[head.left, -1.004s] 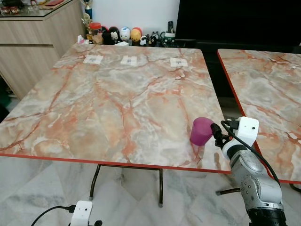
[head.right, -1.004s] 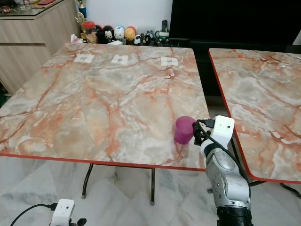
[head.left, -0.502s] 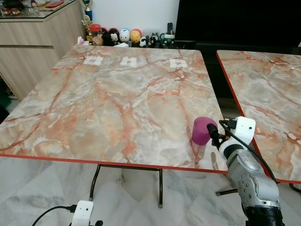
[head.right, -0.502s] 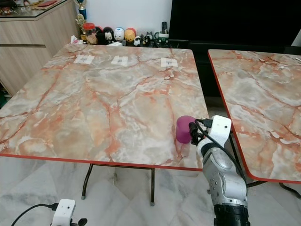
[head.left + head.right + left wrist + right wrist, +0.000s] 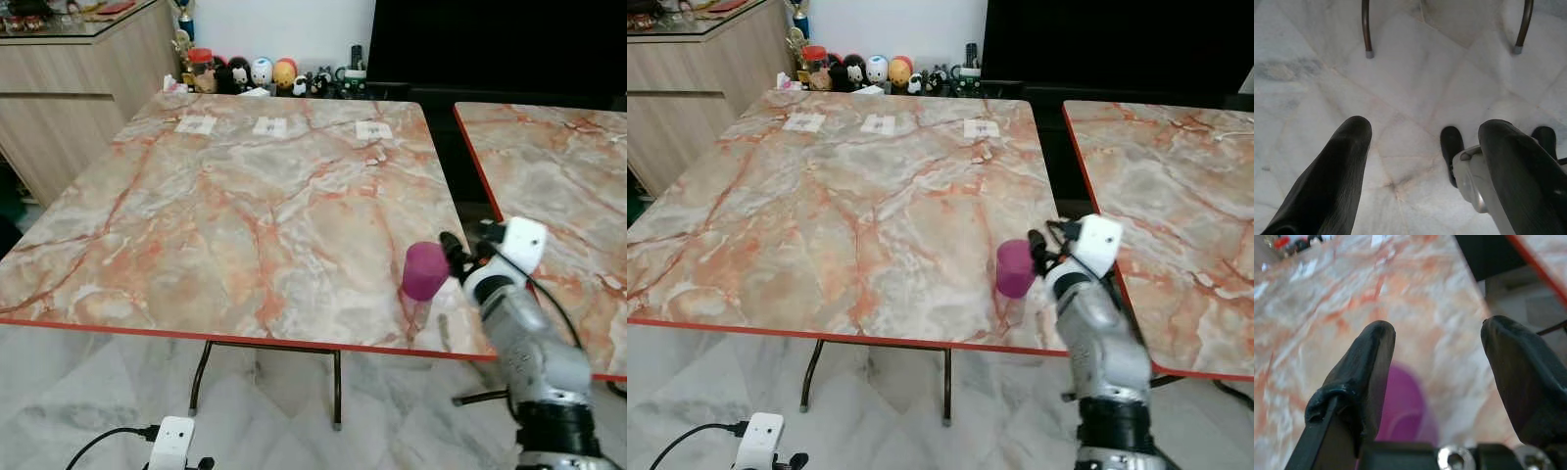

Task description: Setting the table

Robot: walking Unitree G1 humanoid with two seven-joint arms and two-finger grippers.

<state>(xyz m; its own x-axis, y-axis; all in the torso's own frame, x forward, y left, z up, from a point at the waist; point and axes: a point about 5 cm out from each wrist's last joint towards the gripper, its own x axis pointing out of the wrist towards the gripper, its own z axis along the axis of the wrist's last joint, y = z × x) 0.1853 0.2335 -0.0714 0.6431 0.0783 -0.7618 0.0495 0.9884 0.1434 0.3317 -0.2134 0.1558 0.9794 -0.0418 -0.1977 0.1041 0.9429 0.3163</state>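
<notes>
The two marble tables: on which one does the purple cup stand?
The purple cup stands on the left table, near its front right corner, by the right gripper; the right table lies across the gap.

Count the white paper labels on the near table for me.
3, in a row along the table's far edge: left label, middle label, right label. None looks hidden.

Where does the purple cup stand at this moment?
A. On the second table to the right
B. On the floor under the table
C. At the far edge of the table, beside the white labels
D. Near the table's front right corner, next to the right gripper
D: the purple cup sits on the marble table near its front right corner, with the right gripper beside it.
</notes>
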